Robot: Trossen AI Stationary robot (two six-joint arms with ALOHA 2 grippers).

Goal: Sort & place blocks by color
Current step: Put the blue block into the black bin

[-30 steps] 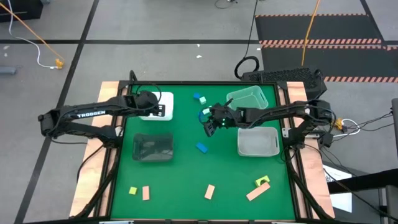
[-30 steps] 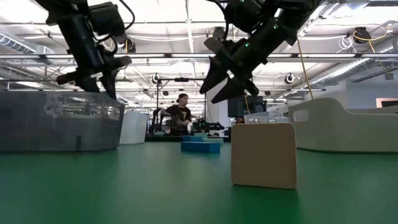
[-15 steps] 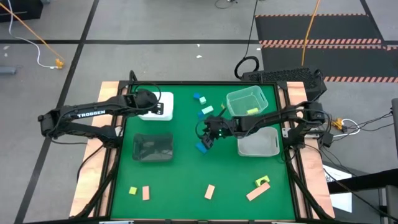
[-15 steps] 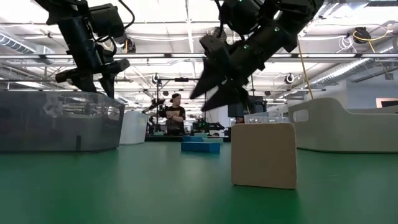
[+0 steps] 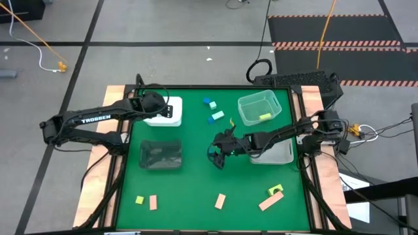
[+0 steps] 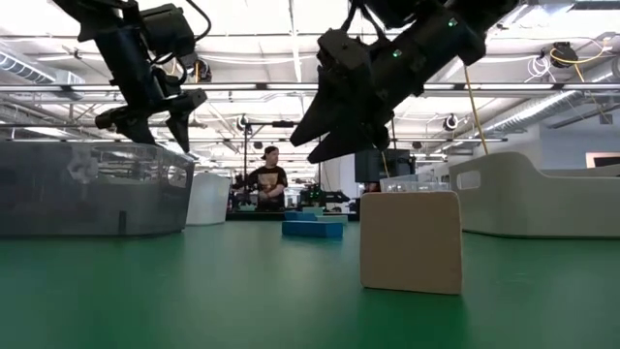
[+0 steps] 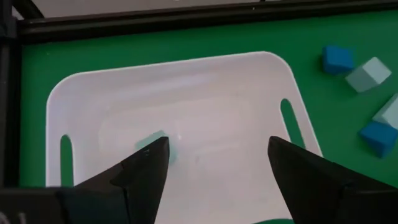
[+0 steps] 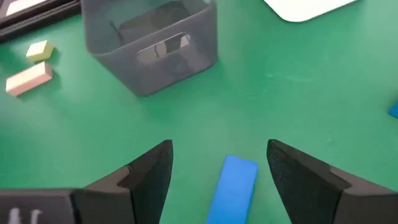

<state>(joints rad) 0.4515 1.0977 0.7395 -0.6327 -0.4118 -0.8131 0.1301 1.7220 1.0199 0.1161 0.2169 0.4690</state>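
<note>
Your blue bar (image 8: 232, 188) lies flat mid-frame. Blue and teal blocks (image 5: 213, 111) cluster upper centre. Tan and yellow-green blocks (image 5: 219, 200) line the bottom.

Right tool (image 5: 216, 156) spread wide, angled down mid-table, left tool (image 5: 151, 104) parted, raised at rear left

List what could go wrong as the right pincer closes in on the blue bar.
1. The right pincer is open over the blue bar, which lies at a slant between the fingers; closing off-centre could twist or push it away.
2. The grey tray stands just beyond; a long swing could hit it.
3. The left pincer hangs open above the white tray, clear of trouble.
</note>
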